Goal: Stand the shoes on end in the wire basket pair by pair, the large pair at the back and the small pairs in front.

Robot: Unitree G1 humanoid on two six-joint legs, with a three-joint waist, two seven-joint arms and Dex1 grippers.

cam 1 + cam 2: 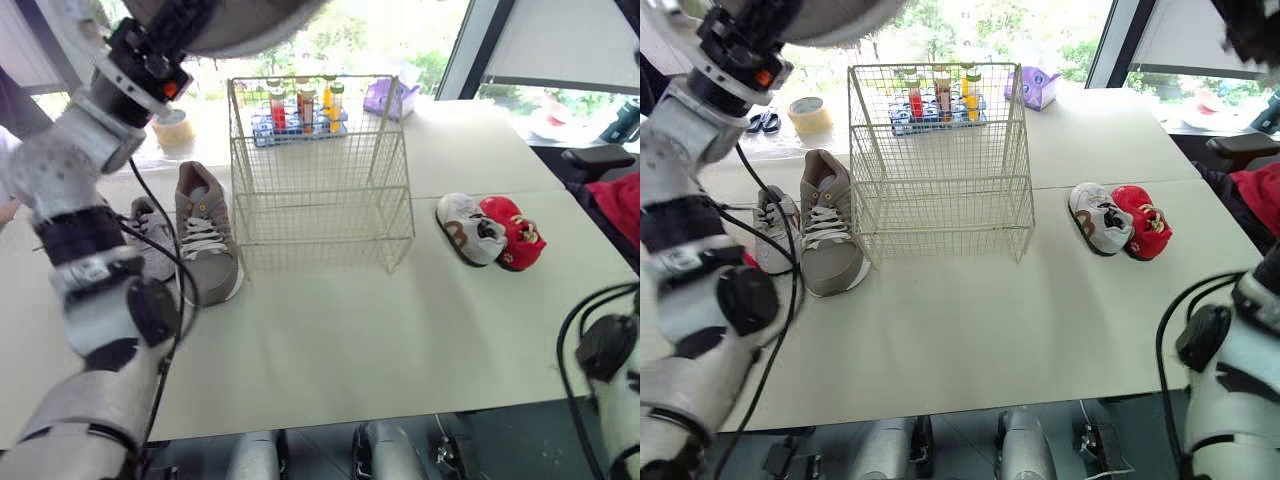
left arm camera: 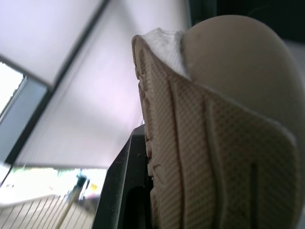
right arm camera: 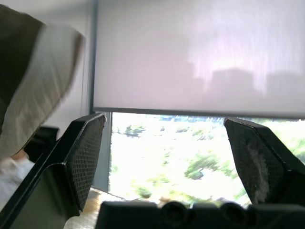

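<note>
My left arm is raised high, and its gripper is shut on a large tan shoe whose ribbed sole faces the wrist camera. That shoe's grey toe shows at the top of the head view. The matching large shoe lies left of the empty wire basket, with a small grey shoe beside it. Right of the basket lie a small white shoe and a small red one. My right gripper is also raised, open and empty, with the held shoe beside it.
Behind the basket stand a rack of coloured tubes and a purple tissue box. A tape roll and scissors lie at the back left. A dark chair stands off the table's right edge.
</note>
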